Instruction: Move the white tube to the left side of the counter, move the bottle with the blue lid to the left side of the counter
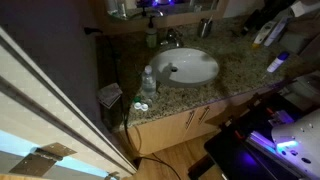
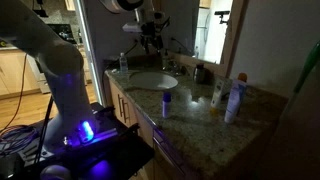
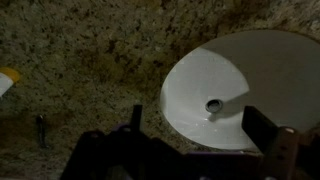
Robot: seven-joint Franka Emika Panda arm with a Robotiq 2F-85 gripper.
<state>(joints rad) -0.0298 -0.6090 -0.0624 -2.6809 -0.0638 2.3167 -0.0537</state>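
Observation:
The white tube (image 1: 268,33) stands at the right end of the granite counter (image 1: 240,78); it also shows in an exterior view (image 2: 234,101). The bottle with the blue lid (image 1: 277,63) stands near the front edge on that same end and appears again in an exterior view (image 2: 167,101). My gripper (image 2: 150,35) hangs high over the oval white sink (image 2: 155,80), far from both. In the wrist view my gripper (image 3: 200,125) is open and empty, its fingers straddling the sink's (image 3: 250,70) near rim and drain.
A clear water bottle (image 1: 148,80) and small items stand left of the sink, and a green soap bottle (image 1: 152,38) stands behind it by the faucet (image 1: 172,40). Another bottle (image 2: 218,94) stands near the tube. A white-yellow object (image 3: 5,80) shows at the wrist view's left edge.

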